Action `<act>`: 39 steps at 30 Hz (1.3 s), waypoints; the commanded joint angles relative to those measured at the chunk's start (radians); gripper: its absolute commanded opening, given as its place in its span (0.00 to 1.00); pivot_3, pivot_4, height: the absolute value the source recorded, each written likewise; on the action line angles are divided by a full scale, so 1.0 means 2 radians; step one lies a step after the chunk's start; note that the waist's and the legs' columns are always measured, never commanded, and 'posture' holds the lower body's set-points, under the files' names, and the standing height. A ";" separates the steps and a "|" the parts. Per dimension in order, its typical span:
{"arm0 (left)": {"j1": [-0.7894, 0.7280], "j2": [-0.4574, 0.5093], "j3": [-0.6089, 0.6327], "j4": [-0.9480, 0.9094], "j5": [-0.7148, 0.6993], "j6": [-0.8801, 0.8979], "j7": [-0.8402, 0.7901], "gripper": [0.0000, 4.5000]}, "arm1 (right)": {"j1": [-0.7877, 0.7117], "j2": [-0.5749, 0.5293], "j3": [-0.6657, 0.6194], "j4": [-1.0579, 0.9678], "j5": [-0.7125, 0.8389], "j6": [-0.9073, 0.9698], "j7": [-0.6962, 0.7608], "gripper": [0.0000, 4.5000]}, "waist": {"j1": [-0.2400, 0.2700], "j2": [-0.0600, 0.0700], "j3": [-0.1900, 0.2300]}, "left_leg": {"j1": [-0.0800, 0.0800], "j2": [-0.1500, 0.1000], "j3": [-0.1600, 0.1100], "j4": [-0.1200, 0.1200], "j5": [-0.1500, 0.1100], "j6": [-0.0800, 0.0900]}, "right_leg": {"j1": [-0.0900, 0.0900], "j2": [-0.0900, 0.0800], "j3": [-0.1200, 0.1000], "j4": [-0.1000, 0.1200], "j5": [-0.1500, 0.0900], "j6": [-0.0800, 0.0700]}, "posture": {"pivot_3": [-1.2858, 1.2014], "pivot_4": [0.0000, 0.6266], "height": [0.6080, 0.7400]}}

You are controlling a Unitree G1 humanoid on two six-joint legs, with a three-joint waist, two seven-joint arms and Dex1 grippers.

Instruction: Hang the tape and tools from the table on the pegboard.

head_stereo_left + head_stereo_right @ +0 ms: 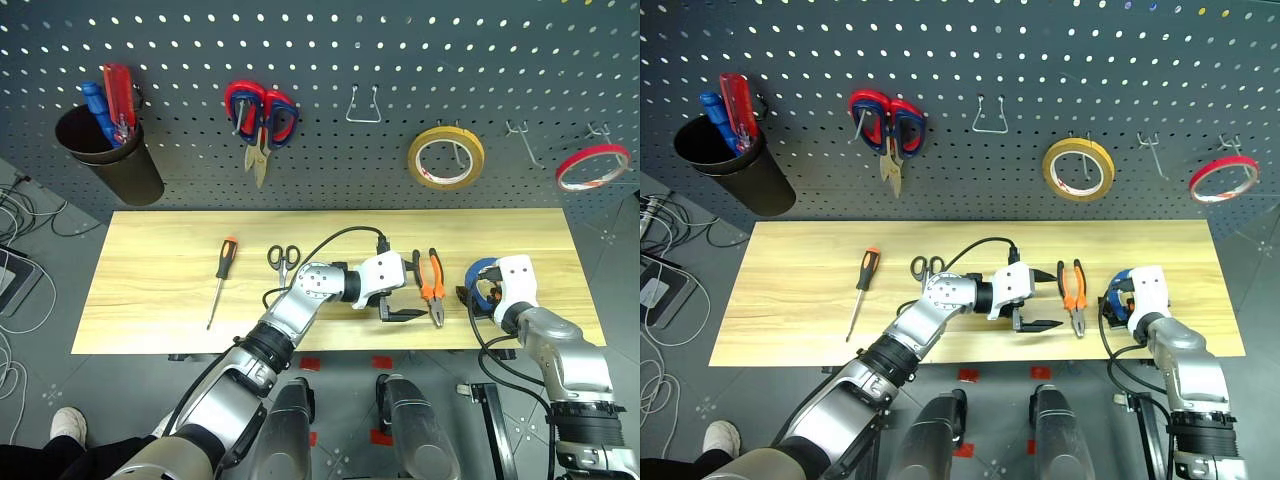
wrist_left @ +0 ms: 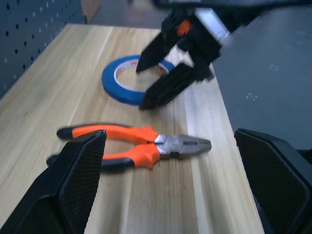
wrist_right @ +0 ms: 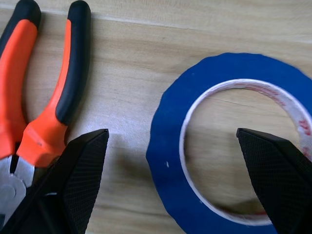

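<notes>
Straddling tape (image 3: 168, 146) rim: right gripper (image 3: 170, 170) jaws spread | left gripper (image 2: 170, 165) spread beside pliers (image 2: 131, 146)

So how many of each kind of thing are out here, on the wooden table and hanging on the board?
Tape rolls: 3 (flat blue roll, yellow roll, thin red roll)
Screwdrivers: 3 (orange-and-black, all-blue, all-red)
Scissors and shears: 2 (black-handled scissors, red-and-blue shears)
Orange-handled pliers: 1
Total: 9

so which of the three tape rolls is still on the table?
The blue tape, flat on the table under the right gripper. The yellow roll and red roll hang on pegboard hooks.
</notes>
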 commanded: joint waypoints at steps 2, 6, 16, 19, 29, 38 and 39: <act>-0.007 -0.010 0.006 0.008 0.004 -0.016 -0.006 0.99 | -0.007 0.007 -0.022 0.039 0.017 -0.003 -0.004 1.00 | 0.000 0.000 0.000 | 0.000 0.000 0.000 0.000 0.000 0.000 | 0.000 0.000 0.000 0.000 0.000 0.000 | 0.51 0.71 1.00; -0.016 -0.013 0.014 0.019 0.006 -0.021 -0.007 1.00 | -0.022 0.020 -0.047 0.074 0.036 0.011 -0.014 0.92 | 0.000 -0.001 0.000 | 0.000 0.000 0.000 0.000 0.000 0.000 | 0.000 0.000 0.000 0.000 0.000 0.001 | 0.51 0.72 1.00; -0.028 -0.014 0.027 0.042 0.012 -0.032 -0.011 1.00 | -0.030 0.007 -0.036 0.095 0.026 -0.012 -0.007 0.19 | 0.000 -0.003 0.002 | 0.000 0.000 0.000 0.000 0.000 0.000 | 0.000 0.000 0.000 0.000 0.000 0.001 | 0.52 0.72 1.00; -0.028 -0.015 0.028 0.041 0.012 -0.034 -0.012 1.00 | -0.030 0.004 -0.032 0.094 0.023 -0.016 -0.008 0.15 | 0.000 -0.003 0.002 | 0.000 0.000 0.000 0.000 0.000 0.000 | 0.000 0.000 0.000 0.000 0.000 0.001 | 0.52 0.71 1.00; -0.011 -0.026 0.038 -0.016 -0.002 -0.049 -0.003 1.00 | 0.027 -0.022 0.025 0.015 -0.044 -0.094 -0.023 0.15 | 0.000 -0.003 0.001 | 0.000 0.000 0.000 0.000 0.001 -0.001 | 0.000 0.000 0.000 0.000 0.000 0.001 | 0.51 0.55 1.00; 0.094 0.000 0.064 -0.251 -0.032 0.095 0.049 1.00 | 0.080 0.009 0.037 -0.100 -0.124 -0.206 -0.116 0.15 | -0.004 0.005 -0.016 | -0.007 0.000 -0.001 0.001 0.002 -0.004 | -0.008 -0.002 0.000 0.001 0.001 0.002 | 0.50 0.39 1.00; 0.106 0.000 0.068 -0.272 -0.033 0.112 0.063 1.00 | 0.085 0.006 0.049 -0.104 -0.143 -0.234 -0.124 0.15 | -0.004 0.005 -0.020 | -0.007 0.000 0.000 0.001 0.002 -0.004 | -0.008 -0.002 0.000 0.001 0.001 0.002 | 0.50 0.37 1.00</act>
